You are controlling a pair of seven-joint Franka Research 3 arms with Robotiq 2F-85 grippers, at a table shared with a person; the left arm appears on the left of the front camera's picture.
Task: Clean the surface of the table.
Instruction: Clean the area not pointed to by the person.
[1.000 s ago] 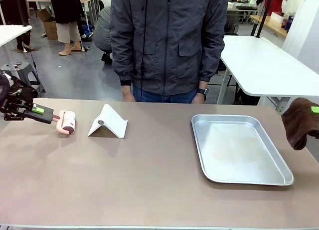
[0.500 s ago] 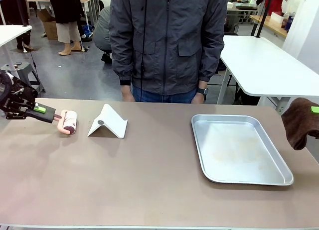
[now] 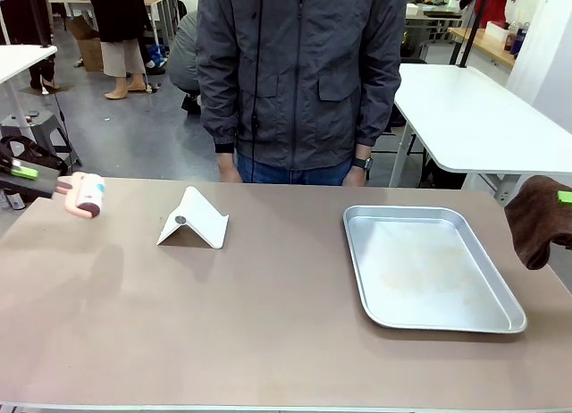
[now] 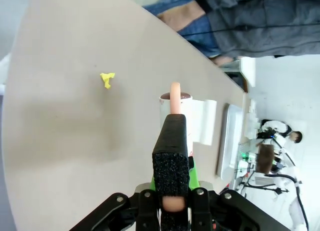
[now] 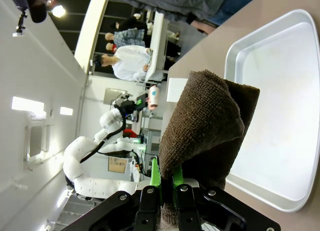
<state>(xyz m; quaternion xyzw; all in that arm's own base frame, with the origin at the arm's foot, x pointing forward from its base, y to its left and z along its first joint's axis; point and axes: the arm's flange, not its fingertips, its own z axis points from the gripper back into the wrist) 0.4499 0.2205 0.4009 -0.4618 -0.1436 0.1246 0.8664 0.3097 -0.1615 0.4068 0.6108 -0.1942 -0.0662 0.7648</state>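
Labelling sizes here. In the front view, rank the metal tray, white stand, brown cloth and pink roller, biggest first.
1. Metal tray, clearly largest.
2. White stand and brown cloth look alike; the cloth runs off the picture's edge, so unranked.
3. Pink roller, smallest.

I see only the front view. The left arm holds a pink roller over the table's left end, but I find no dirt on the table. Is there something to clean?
Observer: Yes. In the left wrist view, a small yellow scrap lies on the table, off to one side of the lint roller.
Operator: Is the roller really gripped?
Observer: Yes. Its pink handle runs between the left fingers, which are shut on it.
Operator: My frame cuts off the cloth on the right.
Observer: In the right wrist view, the right fingers are shut on one end of the folded brown cloth.
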